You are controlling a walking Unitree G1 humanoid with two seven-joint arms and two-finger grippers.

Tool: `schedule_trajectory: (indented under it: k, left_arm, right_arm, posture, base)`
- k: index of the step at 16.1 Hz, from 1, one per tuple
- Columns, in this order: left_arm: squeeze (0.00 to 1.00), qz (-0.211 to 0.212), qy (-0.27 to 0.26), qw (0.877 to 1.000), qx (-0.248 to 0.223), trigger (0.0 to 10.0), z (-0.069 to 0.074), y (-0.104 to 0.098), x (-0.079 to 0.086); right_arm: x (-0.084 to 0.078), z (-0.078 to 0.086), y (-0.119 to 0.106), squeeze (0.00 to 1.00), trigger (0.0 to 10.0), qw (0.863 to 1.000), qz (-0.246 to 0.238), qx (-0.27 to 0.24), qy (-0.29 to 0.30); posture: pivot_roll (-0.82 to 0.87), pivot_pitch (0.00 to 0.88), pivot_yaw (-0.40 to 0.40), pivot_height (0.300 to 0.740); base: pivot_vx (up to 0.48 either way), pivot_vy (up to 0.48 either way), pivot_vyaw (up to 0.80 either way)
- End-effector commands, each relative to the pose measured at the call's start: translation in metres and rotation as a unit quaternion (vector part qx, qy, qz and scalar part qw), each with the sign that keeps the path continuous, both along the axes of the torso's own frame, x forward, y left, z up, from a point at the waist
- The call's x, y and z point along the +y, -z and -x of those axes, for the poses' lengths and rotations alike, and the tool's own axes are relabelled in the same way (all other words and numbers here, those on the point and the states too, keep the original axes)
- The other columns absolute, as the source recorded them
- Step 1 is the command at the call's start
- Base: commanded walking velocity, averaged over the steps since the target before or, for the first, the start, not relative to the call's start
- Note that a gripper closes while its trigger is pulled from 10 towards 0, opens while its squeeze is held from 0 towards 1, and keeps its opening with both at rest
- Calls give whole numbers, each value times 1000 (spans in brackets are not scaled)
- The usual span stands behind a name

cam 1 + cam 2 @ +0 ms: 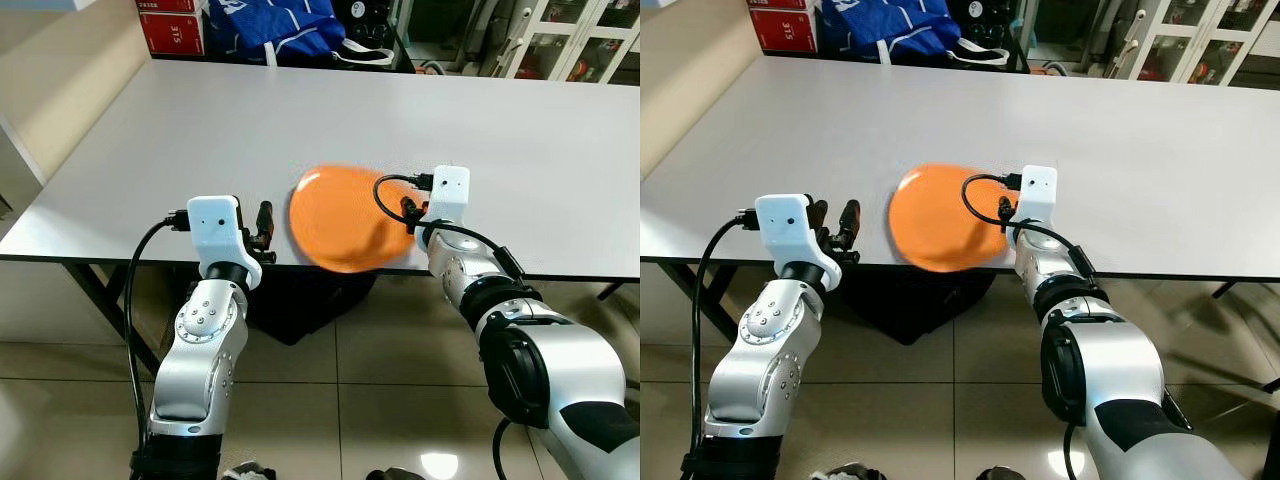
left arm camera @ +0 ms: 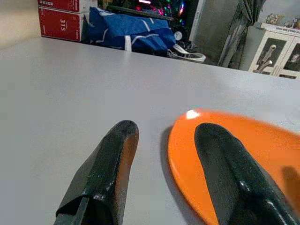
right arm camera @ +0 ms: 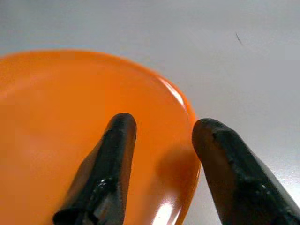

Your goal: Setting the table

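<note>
Orange, glossy round plate (image 1: 345,230) — on smooth grey table (image 1: 200,130) — between right gripper (image 3: 161,136) jaws.

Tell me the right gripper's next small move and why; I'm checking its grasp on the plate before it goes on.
Probably close the right gripper: its open black fingers straddle the rim of the round orange plate, one over the plate, one outside, at the near edge of the white table. The plate looks blurred, so go gently.

Grey table (image 1: 200,130) on beige tiled floor (image 1: 330,400); red boxes (image 1: 170,25), blue bag (image 1: 275,25), white glass-door cabinets (image 1: 575,40) behind.
</note>
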State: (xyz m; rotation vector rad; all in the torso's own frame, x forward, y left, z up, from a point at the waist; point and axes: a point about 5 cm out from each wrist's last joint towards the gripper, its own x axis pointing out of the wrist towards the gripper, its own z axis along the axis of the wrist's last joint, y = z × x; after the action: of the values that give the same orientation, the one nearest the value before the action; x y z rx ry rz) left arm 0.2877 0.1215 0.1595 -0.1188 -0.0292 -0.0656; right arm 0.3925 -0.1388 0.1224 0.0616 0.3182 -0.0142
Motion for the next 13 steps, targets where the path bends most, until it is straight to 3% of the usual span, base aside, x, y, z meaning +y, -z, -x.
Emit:
schedule_trajectory:
  k: [1,3,4,5,9,11,12,13]
  left_arm:
    - [0,-3,-3,1000,0,10000,1,-2,-1]
    - [0,-1,-3,1000,0,10000,0,-2,-2]
    - [0,-1,-3,1000,1,10000,-1,-2,-3]
    - [0,1,-3,1000,2,10000,-2,-2,-4]
    - [0,-3,1,1000,4,10000,-7,-3,-4]
    - [0,-12,6,1000,10,10000,-12,-2,-2]
    - [0,24,-1,999,41,10000,-18,4,3]
    - [0,14,7,999,51,10000,-23,7,6]
  right_arm:
    - [-4,2,4,1000,10000,1000,2,8,7]
    - [-4,1,1,941,10000,1000,22,2,2]
    - [-2,0,-1,196,10000,1000,30,-3,-5]
    - [0,-1,-3,0,10000,999,31,-10,-11]
    - [21,-9,-28,0,10000,994,32,-73,-68]
    - [21,-12,-43,0,10000,988,34,-120,-87]
    - [17,-14,-51,0,10000,984,26,-144,-98]
    - [9,-14,-59,0,10000,980,20,-165,-111]
  posture:
    - [-51,64,-22,740]
    - [-60,62,-24,740]
    - [-63,61,-25,740]
    - [-65,59,-24,740]
    - [-92,40,-12,740]
    - [-112,28,-5,740]
    - [-127,21,1,740]
    - [-147,12,6,740]
  base:
    - [0,0,0]
    - [0,0,0]
    - [0,0,0]
    - [0,0,0]
    - [0,0,0]
    - [0,0,0]
    - [0,0,0]
    - [0,0,0]
